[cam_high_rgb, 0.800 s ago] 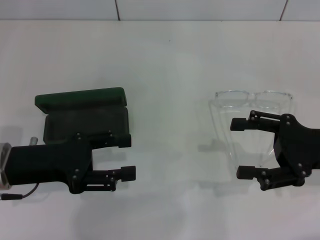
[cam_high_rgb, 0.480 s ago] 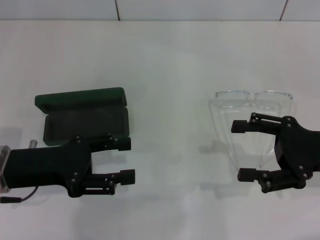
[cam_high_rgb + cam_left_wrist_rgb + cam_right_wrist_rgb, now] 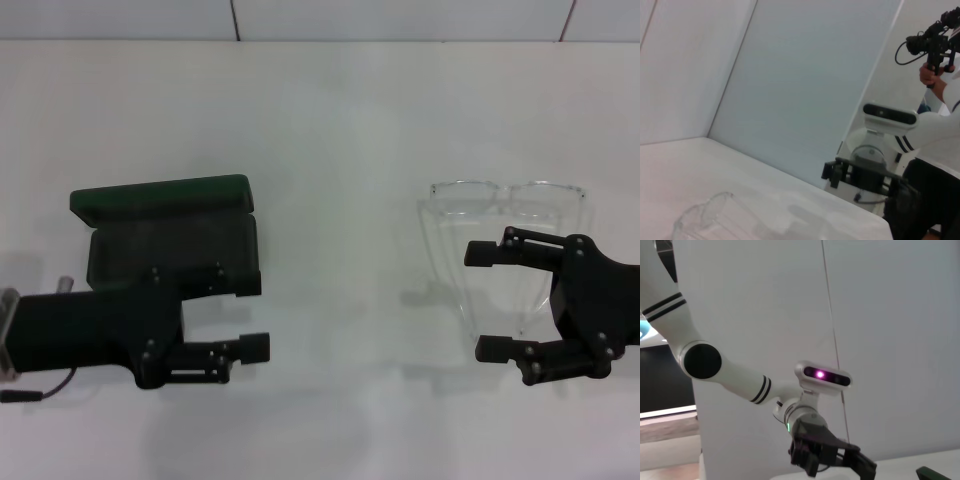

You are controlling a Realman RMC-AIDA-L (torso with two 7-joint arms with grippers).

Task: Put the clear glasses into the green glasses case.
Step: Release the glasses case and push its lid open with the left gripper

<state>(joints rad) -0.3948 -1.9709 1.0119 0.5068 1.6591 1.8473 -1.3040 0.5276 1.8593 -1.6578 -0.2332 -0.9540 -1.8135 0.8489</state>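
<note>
The green glasses case [image 3: 172, 240] lies open on the left of the white table, its lid [image 3: 160, 195] tipped back on the far side and its dark lining showing. Just in front of the case, my left gripper [image 3: 262, 314] is open and holds nothing. The clear glasses [image 3: 508, 196] rest unfolded on the right, with their thin arms running toward me. My right gripper [image 3: 472, 300] is open over those arms, and it does not touch them. The left wrist view shows the clear glasses [image 3: 702, 220] low in the picture.
The white table [image 3: 340, 130] ends at a tiled wall at the back. In the left wrist view a person with a camera [image 3: 935, 45] stands behind my right arm [image 3: 875, 150]. The right wrist view shows my left arm [image 3: 805, 415] and a corner of the case [image 3: 935, 473].
The right gripper has barely moved over the glasses' arms. The left gripper has barely shifted beside the case. Both stay open.
</note>
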